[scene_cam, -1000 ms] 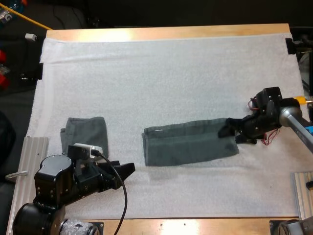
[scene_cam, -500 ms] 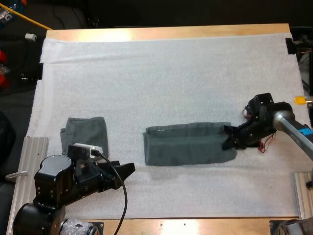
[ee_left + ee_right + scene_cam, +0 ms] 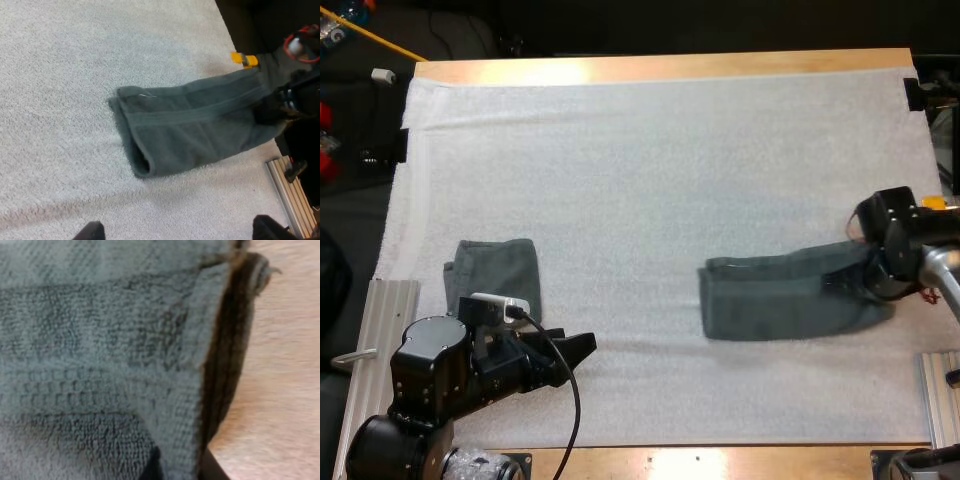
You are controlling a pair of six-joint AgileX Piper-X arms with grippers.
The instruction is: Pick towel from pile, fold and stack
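In the high view, the long dark grey-green terry towel (image 3: 780,298) lies at the right of the white fleecy cloth (image 3: 650,160), its right end lifted by the right gripper (image 3: 855,282). A small folded grey-green towel (image 3: 498,273) lies well apart, leftward.

In the left wrist view, the left gripper (image 3: 178,231) is spread and empty.

In the right wrist view, the towel's edge is seen clamped. It should be carried low and laid squarely over the opposite end.
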